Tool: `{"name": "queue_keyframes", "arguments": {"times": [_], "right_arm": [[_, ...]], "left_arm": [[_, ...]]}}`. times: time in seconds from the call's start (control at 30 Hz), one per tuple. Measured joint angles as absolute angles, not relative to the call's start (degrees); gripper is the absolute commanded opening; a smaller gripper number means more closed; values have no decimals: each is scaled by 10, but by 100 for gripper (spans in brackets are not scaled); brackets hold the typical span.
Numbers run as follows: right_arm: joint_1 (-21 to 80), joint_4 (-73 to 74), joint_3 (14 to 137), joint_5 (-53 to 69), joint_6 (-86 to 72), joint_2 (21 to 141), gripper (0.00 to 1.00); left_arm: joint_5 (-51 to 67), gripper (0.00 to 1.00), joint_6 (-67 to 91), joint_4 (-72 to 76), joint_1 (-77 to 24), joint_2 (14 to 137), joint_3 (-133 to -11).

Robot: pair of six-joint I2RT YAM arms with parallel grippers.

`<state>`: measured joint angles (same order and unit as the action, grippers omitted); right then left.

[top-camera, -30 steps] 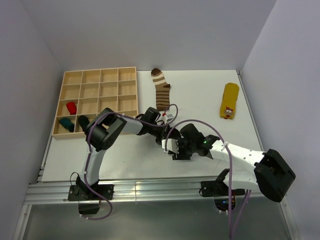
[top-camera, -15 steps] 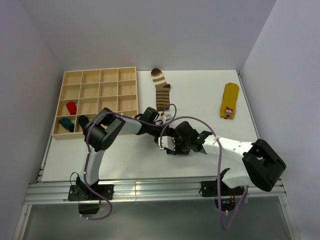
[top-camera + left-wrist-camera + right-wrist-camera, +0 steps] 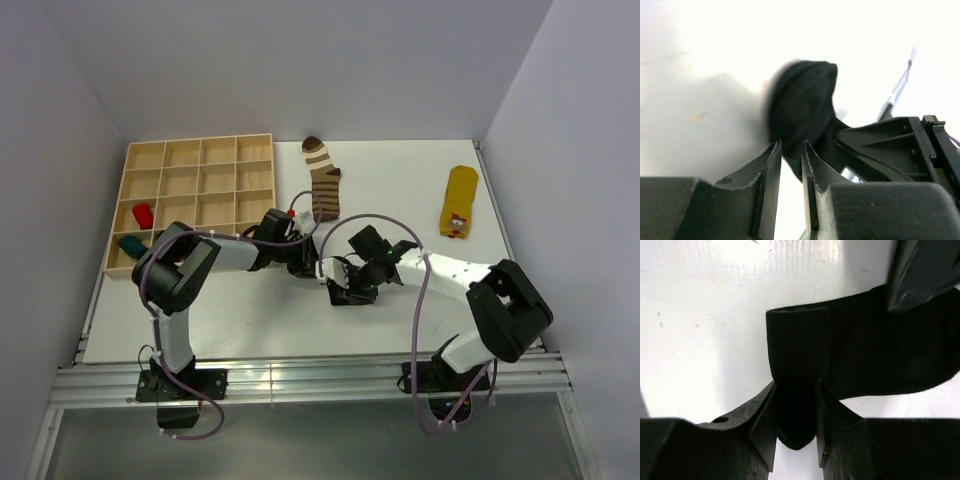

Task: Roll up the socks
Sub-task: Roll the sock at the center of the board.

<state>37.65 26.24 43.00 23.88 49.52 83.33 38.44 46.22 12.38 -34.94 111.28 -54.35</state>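
Right wrist: right pincer (image 3: 795,385) now clamps the black sock (image 3: 865,355); left pincer (image 3: 791,145) just parted off it. Likely handover mid-roll.

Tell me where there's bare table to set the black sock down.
Bare table between the striped sock and the yellow sock; also the strip along the near edge, in front of the black sock. Crowded mid-table around that sock.

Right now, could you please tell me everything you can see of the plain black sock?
The plain black sock is soft knit fabric, lying on the white table between the arms. One end is folded over and pinched in the right gripper. A bunched, rolled part sits at the fingertips of the left gripper, whose hold is unclear.
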Motion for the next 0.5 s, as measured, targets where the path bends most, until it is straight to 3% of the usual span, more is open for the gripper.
{"name": "queue_keyframes", "arguments": {"times": [0.5], "right_arm": [[289, 529, 654, 358, 555, 1044, 20]], "left_arm": [[223, 24, 460, 232, -349, 932, -377]]}}
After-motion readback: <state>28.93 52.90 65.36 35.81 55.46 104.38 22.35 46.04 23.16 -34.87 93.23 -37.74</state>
